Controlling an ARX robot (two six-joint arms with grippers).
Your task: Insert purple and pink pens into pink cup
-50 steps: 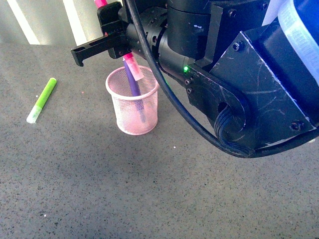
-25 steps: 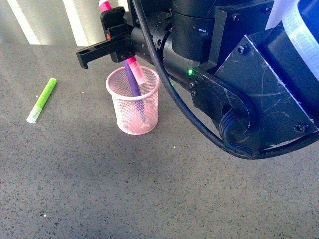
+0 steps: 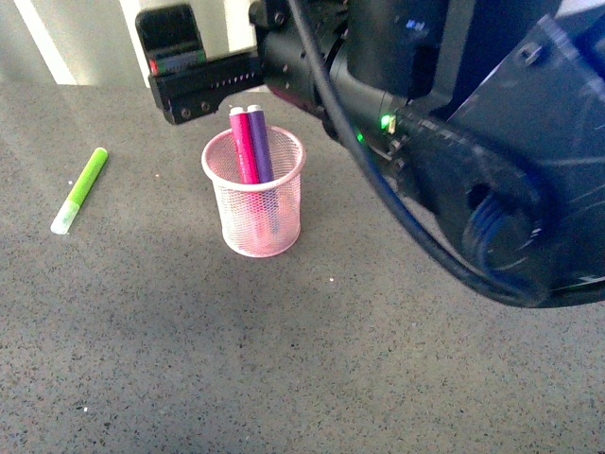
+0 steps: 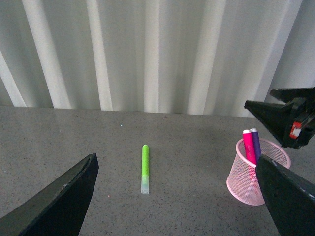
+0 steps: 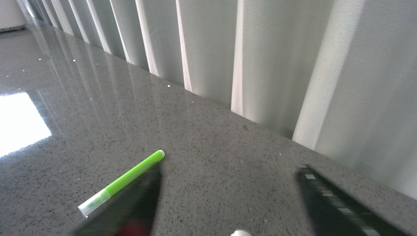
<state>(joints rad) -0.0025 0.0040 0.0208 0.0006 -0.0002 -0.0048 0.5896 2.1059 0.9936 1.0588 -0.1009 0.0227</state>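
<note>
The pink cup [image 3: 253,213] stands upright on the grey table. The pink pen [image 3: 243,144] and the purple pen [image 3: 260,144] stand side by side inside it, tops above the rim. My right gripper [image 3: 168,78] hovers just above and behind the cup, open and empty. In the left wrist view the cup [image 4: 246,184] with both pens [image 4: 251,146] sits at the right, below the right gripper [image 4: 283,115]. My left gripper [image 4: 175,169] is open and empty, well away from the cup. In the right wrist view the right gripper [image 5: 228,169] is open, its fingers blurred.
A lime-green marker [image 3: 79,189] lies flat on the table left of the cup; it also shows in the left wrist view [image 4: 145,168] and the right wrist view [image 5: 122,183]. A pale curtain [image 4: 147,49] hangs behind the table.
The right gripper has let go of the pink pen, which has dropped into the cup beside the purple pen. The gripper has shifted and stands open above the cup.
</note>
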